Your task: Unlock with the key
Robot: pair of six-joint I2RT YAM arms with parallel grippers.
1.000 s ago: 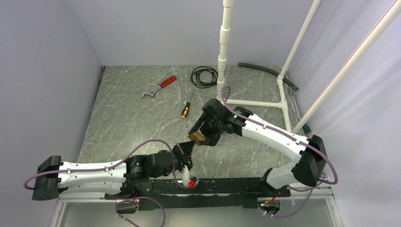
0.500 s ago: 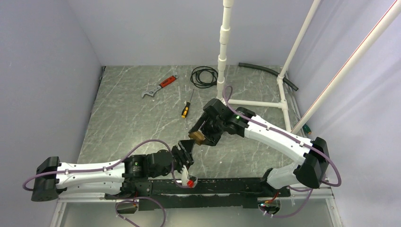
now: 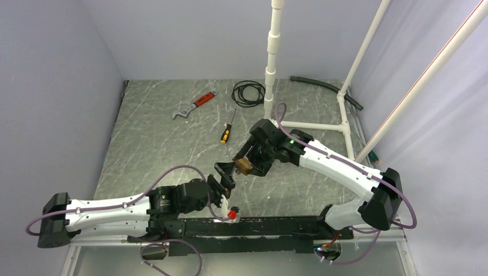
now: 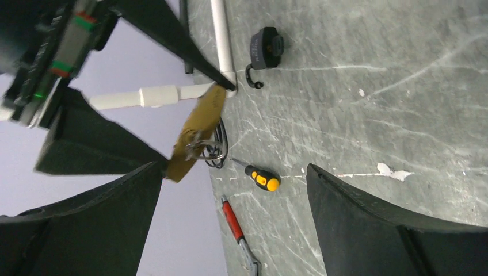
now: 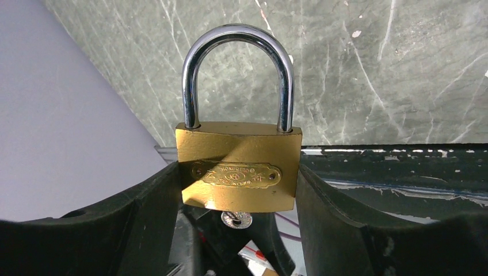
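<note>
brass padlock (image 5: 239,172) fills the centre of the right wrist view, clamped by its body between the fingers of the right gripper (image 5: 239,192). the change is on the other arm. the left gripper (image 4: 233,172), closed a second ago just lower left of the padlock in the overhead frame, has sprung wide apart and now holds nothing. the key (image 5: 236,218) stays in the keyhole at the padlock's bottom edge, only its head showing. the shackle (image 5: 237,34) looks seated in both holes, so i judge the padlock not yet open. the release reads as a regrip between turns, or a finished turn with the shackle still to be pulled free.
</note>
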